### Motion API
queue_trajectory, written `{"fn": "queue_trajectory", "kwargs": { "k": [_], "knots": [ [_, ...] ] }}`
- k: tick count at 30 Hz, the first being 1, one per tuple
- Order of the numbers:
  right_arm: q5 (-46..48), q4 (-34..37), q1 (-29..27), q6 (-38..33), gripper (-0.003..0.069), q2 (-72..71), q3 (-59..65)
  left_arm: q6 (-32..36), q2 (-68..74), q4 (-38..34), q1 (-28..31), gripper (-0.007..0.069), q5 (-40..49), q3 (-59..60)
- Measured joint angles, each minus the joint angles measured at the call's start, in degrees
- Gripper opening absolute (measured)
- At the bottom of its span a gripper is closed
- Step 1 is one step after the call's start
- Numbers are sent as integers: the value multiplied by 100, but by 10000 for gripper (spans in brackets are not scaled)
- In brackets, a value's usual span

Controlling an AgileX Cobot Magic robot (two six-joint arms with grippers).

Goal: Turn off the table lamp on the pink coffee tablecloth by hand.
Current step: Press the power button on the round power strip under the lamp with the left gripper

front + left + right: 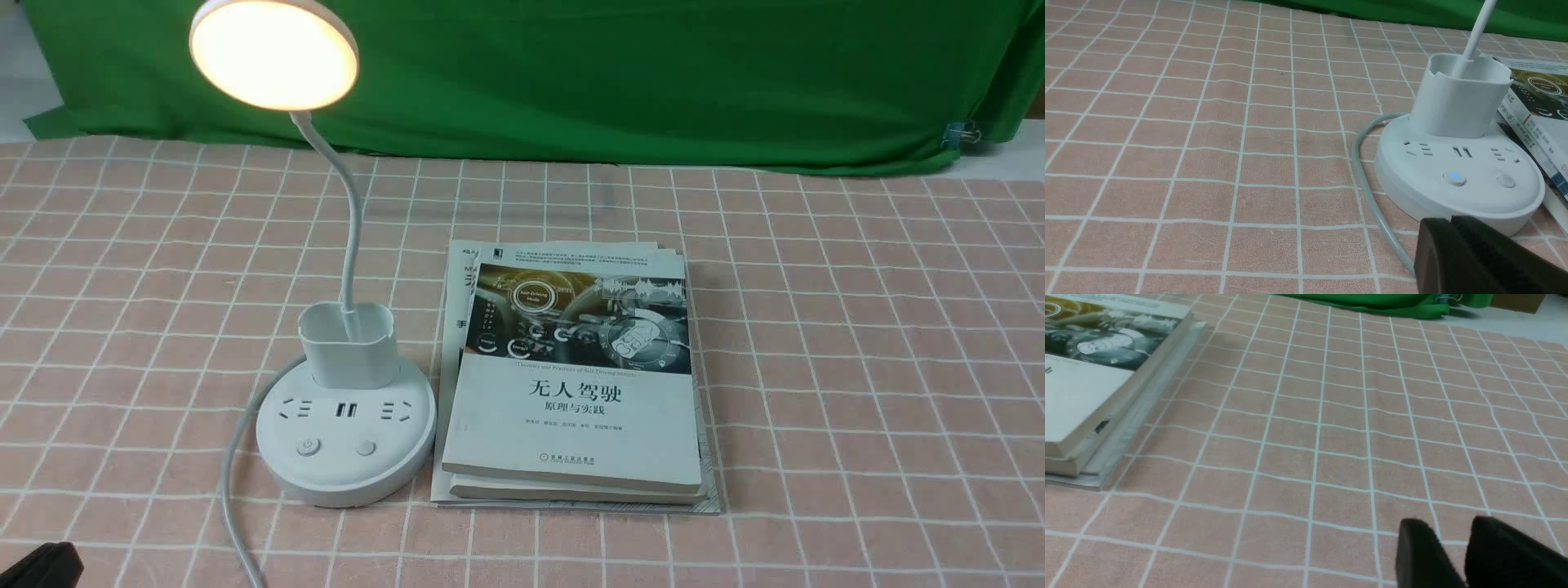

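Left hand (pixel 1450 222) closed, right hand (pixel 1447 522) parted; poor aim or confusing the buttons (pixel 1454 178) could leave our table lamp (pixel 273 53) glowing!

Looks like a lab or a staged test space, to judge by the green cloth (pixel 571 82) hung well beyond both grippers and held with a clip (pixel 970 135) far ahead of the right gripper (pixel 1441 526). Suggests a home desk only through the lamp (pixel 347 441) just ahead of the left gripper (pixel 1443 222), the books (pixel 571 416) farther off, and the gridded tablecloth (pixel 882 408).
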Motion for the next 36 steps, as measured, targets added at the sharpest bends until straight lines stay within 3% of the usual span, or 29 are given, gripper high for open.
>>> {"fn": "queue_trajectory", "kwargs": {
  "k": [17, 24, 26, 31, 36],
  "knots": [
    [0, 0, 0, 0, 240, 0, 0, -19, 0, -92, 0, 6, -119, 0],
    [0, 0, 0, 0, 240, 0, 0, -626, 0, -3003, 0, 6, -1139, 0],
    [0, 0, 0, 0, 240, 0, 0, -666, 0, -3446, 0, 6, -1321, 0],
    [0, 0, 0, 0, 240, 0, 0, -729, 0, -3706, 0, 6, -1528, -26],
    [0, 0, 0, 0, 240, 0, 0, -734, 795, -3199, 0, 6, 10, -1116]
  ]
}}
